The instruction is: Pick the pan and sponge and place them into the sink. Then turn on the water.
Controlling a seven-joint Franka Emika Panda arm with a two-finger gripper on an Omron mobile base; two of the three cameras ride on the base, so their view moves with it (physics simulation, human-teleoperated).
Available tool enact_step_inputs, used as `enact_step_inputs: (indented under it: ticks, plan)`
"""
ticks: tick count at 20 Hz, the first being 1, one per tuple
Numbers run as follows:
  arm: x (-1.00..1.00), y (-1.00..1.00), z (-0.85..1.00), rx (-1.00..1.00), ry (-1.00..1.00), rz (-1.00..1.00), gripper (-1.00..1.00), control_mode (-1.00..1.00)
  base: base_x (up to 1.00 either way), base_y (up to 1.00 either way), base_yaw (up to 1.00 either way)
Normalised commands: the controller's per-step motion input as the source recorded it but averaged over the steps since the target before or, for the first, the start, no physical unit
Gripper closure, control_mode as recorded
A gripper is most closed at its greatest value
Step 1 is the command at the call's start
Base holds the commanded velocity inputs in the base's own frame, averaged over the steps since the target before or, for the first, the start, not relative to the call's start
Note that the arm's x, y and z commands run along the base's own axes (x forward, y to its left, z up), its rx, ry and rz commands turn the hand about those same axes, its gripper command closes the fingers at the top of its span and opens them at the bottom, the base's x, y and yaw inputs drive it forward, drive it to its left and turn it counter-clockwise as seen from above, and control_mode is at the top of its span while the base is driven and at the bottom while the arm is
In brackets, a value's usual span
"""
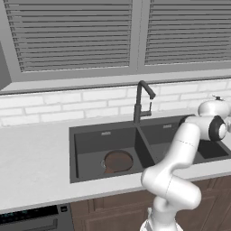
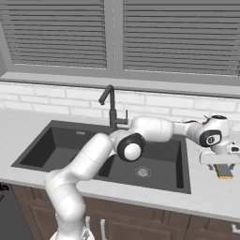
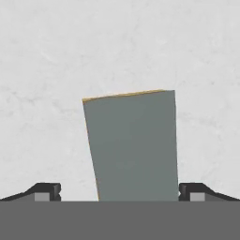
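1. The gripper point(image 3: 120, 192) is hanging low over the sponge point(image 3: 133, 145) with its jaws spread wide, one fingertip point(image 3: 47, 191) showing on each side of the grey-topped block and not gripping it
2. The sponge point(image 2: 224, 171) is lying on the pale counter point(image 2: 206, 192), just right of the sink point(image 2: 185, 185)
3. The pan point(image 1: 118, 161) is sitting in the sink's left basin
4. The black faucet point(image 1: 140, 101) is standing behind the divider between the basins
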Motion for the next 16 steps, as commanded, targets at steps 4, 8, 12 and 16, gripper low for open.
enact_step_inputs:
  ticks: [4,8,12,16]
  plan:
    - [0.01,-0.18,-0.22,0.00,0.04,0.00,-1.00,-1.00,0.00,0.00,0.00]
    - [0.02,-0.17,-0.25,0.00,0.02,0.00,-1.00,-1.00,0.00,0.00,0.00]
    - [0.05,-0.12,-0.26,0.05,0.00,0.00,-1.00,-1.00,0.00,0.00,0.00]
    - [0.02,-0.14,-0.28,0.08,0.00,0.00,-1.00,-1.00,0.00,0.00,0.00]
